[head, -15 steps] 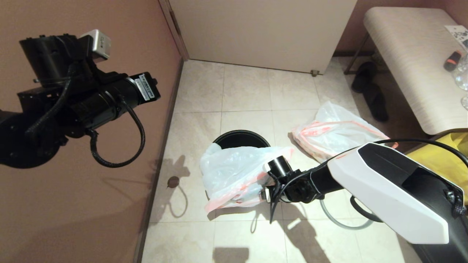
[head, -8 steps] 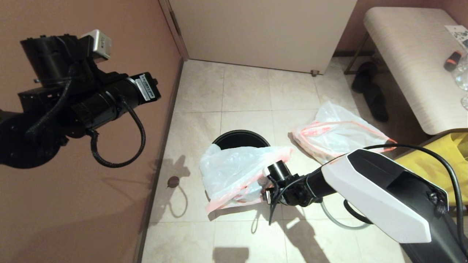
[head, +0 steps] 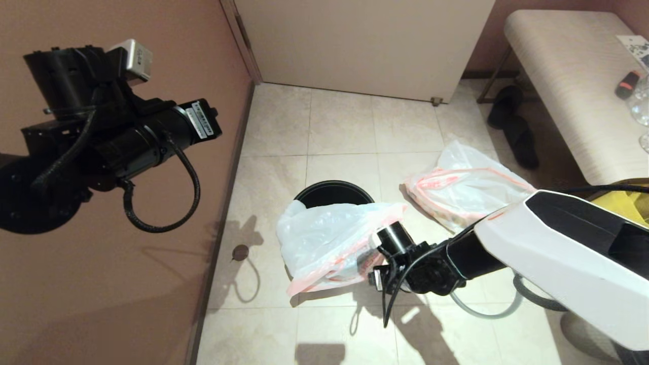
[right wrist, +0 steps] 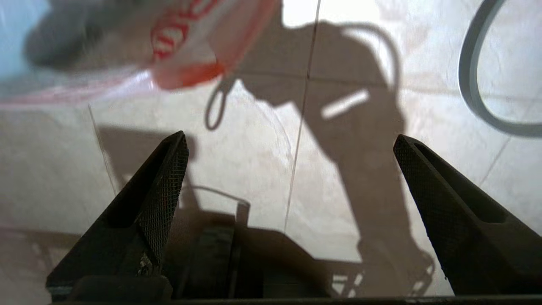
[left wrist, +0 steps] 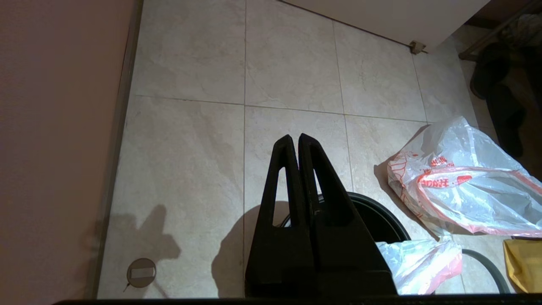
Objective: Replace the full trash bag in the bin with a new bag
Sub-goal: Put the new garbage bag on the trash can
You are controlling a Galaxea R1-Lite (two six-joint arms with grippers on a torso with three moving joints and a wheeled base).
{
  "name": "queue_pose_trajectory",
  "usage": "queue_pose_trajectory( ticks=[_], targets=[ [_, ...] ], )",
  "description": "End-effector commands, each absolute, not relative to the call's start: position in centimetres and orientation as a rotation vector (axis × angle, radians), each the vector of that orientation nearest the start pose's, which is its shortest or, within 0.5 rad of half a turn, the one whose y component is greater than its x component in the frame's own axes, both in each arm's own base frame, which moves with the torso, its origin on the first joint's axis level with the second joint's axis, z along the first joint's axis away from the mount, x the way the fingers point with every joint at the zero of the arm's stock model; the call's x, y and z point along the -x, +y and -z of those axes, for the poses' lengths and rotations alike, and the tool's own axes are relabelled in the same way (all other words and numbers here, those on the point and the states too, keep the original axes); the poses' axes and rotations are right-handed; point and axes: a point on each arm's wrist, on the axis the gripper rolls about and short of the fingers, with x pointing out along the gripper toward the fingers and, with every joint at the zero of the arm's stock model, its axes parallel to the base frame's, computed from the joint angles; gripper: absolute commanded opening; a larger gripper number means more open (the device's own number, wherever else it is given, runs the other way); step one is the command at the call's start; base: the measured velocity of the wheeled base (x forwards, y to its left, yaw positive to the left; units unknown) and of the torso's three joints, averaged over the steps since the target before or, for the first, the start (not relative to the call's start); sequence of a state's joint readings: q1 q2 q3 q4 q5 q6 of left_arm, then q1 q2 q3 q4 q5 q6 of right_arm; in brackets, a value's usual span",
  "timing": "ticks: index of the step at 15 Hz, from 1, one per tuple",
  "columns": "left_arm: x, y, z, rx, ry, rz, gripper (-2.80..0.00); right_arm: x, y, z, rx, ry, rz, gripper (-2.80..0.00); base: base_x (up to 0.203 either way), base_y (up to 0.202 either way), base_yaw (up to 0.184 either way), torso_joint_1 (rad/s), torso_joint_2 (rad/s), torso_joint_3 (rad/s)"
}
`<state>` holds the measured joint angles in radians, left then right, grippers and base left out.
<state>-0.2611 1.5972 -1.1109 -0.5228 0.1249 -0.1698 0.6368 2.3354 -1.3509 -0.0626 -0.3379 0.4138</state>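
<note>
The thin translucent white bag holding bottle and cup (head: 324, 243) lies over the near side of the round black plastic bin (head: 333, 193). The right gripper (right wrist: 290, 148) hovers beside it, fingers spread, holding nothing. The left gripper (left wrist: 295, 142) is parked high, fingers together. Risk: closing on thin film may tear it.

The right arm (head: 557, 263) now sits slightly lower and further right in the frame, its wrist edging off the full trash bag (head: 324, 243).

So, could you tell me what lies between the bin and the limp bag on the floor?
Only bare floor tile: in the head view a strip of tile separates the bin from the new bag. The left wrist view agrees.
</note>
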Motion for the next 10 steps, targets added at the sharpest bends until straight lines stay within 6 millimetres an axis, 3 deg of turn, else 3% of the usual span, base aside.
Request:
queue_pose_trajectory(
  ticks=[1, 2, 3, 4, 10],
  targets=[
    [-28.9, -7.5, -29.0, 0.179, -0.032, 0.139, -2.8, -33.1, 24.2, -5.0, 0.031, 0.848, -0.107, 0.0, 0.0, 0.0, 0.0, 0.0, 0.0, 0.0],
    [-28.8, -7.4, -29.1, 0.18, -0.035, 0.139, -2.8, -32.7, 24.1, -5.6, 0.001, 0.847, -0.12, 0.0, 0.0, 0.0, 0.0, 0.0, 0.0, 0.0],
    [-28.8, -7.4, -29.1, 0.181, -0.035, 0.139, -2.8, -32.5, 24.2, -6.2, -0.02, 0.843, -0.147, -1.53, 0.0, 0.0, 0.0, 0.0, 0.0, 0.0],
    [-28.8, -7.4, -29.1, 0.181, -0.035, 0.139, -2.8, -32.5, 24.6, -6.8, -0.043, 0.812, -0.176, -2.8, 0.0, 0.0, 0.0, 0.0, 0.0, 0.0],
    [-28.9, -7.4, -29.1, 0.179, -0.033, 0.138, -2.8, -34.9, 27.0, -7.5, 0.04, 0.682, -0.281, -2.8, 0.0, 0.0, 0.0, 0.0, 0.0, 0.0]
  ],
)
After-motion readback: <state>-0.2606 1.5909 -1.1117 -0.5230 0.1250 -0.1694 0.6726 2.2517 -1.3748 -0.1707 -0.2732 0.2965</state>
